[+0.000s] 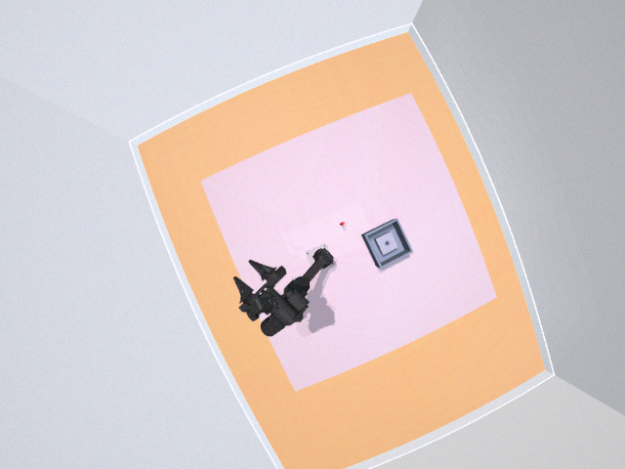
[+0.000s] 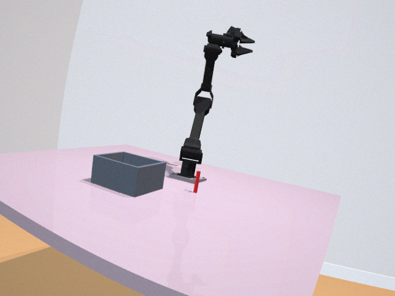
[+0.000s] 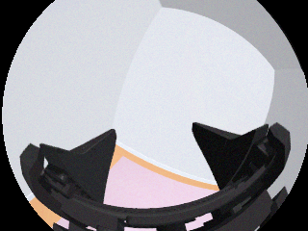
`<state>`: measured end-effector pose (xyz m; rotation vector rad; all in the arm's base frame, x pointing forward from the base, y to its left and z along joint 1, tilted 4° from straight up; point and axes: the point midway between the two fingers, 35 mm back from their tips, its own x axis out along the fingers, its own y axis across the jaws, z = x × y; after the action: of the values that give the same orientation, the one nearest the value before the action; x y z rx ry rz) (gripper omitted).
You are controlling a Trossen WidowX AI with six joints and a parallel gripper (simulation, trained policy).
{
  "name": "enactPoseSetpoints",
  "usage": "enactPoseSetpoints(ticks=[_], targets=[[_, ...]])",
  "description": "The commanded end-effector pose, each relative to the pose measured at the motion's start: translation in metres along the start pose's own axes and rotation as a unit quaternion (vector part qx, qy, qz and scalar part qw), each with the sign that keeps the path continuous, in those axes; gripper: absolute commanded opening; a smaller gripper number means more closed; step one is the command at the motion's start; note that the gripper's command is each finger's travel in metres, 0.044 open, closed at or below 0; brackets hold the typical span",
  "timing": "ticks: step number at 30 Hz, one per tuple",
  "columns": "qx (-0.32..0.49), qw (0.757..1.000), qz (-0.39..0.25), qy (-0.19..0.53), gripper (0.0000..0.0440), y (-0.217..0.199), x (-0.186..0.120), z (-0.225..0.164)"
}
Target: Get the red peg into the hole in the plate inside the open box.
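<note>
The red peg (image 1: 342,223) (image 2: 197,182) stands upright on the pink table, near the arm's base and the box. The open dark blue-grey box (image 1: 369,251) (image 2: 114,174) stands on the table beside it. In the top view a light plate (image 1: 380,242) with a small dark hole lies at the box's bottom; the exterior view hides it behind the walls. My gripper (image 1: 242,269) (image 2: 253,45) (image 3: 154,130) is open and empty, its fingers wide apart. It is high above the table, far from the peg and the box, and points sideways.
The arm's base (image 2: 189,173) stands on the pink table (image 1: 394,322) (image 2: 255,229) close to the peg. The table's edge drops to an orange floor (image 1: 429,363), with pale walls around. Neither the peg nor the box shows in the wrist view.
</note>
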<state>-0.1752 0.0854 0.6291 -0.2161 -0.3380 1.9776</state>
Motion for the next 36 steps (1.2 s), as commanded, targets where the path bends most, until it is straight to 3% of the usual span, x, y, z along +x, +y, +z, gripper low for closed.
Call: enactPoseSetpoints(ticks=[1, 3, 9, 18, 27, 36], targets=[[0.007, 1.0, 0.002, -0.016, 0.0421, -0.005, 0.0, 0.004], [0.029, 0.999, 0.004, -0.044, 0.044, -0.017, -0.001, 0.009], [0.109, 0.988, -0.004, -0.111, 0.044, -0.062, -0.004, 0.017], [0.226, 0.952, -0.051, -0.197, 0.044, -0.141, -0.012, 0.01], [0.332, 0.896, -0.129, -0.267, 0.044, -0.222, -0.029, -0.021], [0.431, 0.82, -0.215, -0.31, 0.044, -0.291, -0.049, -0.073]])
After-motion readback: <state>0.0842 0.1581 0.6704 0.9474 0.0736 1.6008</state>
